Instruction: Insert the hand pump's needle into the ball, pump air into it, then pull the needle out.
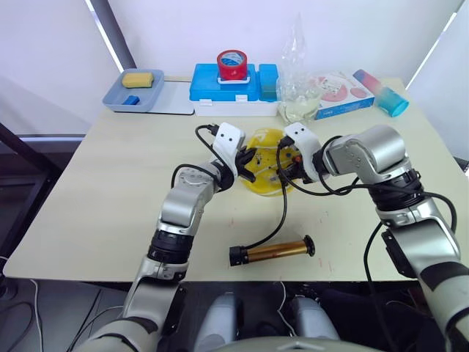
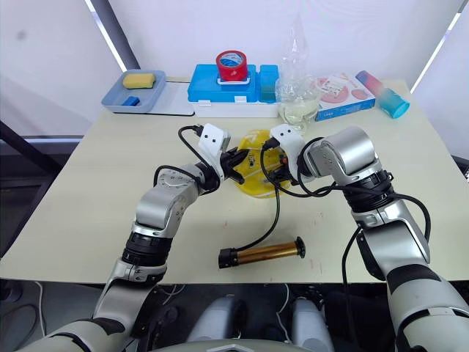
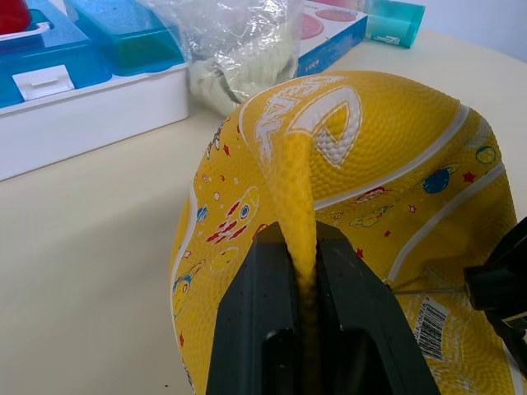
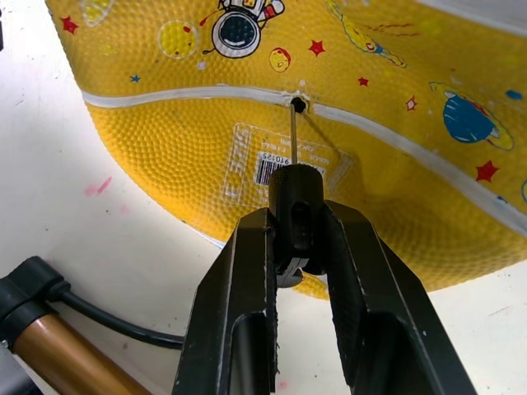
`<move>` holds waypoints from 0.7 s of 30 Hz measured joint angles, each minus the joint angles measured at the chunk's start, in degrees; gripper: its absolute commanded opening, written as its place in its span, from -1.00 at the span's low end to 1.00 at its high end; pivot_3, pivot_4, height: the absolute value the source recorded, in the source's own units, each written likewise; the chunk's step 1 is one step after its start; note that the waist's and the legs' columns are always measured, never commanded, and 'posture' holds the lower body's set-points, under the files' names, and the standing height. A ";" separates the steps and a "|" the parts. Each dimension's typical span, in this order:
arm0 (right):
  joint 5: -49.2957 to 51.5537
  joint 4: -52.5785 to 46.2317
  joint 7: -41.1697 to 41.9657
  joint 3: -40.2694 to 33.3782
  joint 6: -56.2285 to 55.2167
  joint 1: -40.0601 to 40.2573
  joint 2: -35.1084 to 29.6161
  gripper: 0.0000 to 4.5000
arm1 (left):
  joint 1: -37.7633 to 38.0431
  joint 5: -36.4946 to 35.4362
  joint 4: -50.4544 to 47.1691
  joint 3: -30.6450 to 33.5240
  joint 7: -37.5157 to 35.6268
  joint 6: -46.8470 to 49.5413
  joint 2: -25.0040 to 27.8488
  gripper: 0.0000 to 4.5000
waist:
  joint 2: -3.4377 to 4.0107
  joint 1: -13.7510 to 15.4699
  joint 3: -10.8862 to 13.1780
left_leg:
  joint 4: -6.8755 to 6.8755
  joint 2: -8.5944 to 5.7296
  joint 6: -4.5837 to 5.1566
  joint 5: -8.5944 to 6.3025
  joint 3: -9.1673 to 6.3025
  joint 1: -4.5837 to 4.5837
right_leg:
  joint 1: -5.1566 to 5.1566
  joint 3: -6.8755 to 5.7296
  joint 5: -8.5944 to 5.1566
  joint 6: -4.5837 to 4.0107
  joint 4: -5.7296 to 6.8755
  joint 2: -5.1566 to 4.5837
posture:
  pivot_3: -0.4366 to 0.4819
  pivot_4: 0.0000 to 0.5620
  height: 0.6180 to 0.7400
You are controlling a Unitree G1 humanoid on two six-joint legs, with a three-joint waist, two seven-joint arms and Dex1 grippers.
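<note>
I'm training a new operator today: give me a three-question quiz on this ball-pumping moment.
1. True or false: the hand pump is lifted off the table.
2. What does the left end effector pinch?
3. The needle tip is: A) at the ball's valve hole, B) far from it.

Key: 1 false, it lies on the table; 2 a fold of the ball; 3 A, held by the right end effector.

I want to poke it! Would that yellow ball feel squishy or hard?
Probably squishy: the ball looks sagging, and the left gripper pinches up a fold of its skin. It likely wouldn't roll far, being flattened.
</note>
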 measured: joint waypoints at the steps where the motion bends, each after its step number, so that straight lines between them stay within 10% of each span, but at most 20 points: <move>1: -0.59 0.05 0.09 0.01 -0.05 0.00 0.08 -0.87 | -0.04 0.00 0.00 0.00 -0.02 0.02 0.07 -0.98 | 0.00 -0.04 0.00 | -0.01 0.00 0.00 0.00 0.00 0.00 | -0.01 0.00 0.00 0.00 0.00 0.00 | -0.05 -0.47 0.95; 21: -3.37 1.55 -0.13 -0.35 -0.07 0.00 1.69 -0.87 | -0.04 0.00 0.00 -0.19 -0.05 -0.02 0.09 -0.98 | 0.00 -0.04 0.00 | -0.02 0.00 -0.02 0.04 0.00 0.01 | -0.01 0.00 0.01 -0.01 0.04 0.00 | -0.05 -0.47 0.95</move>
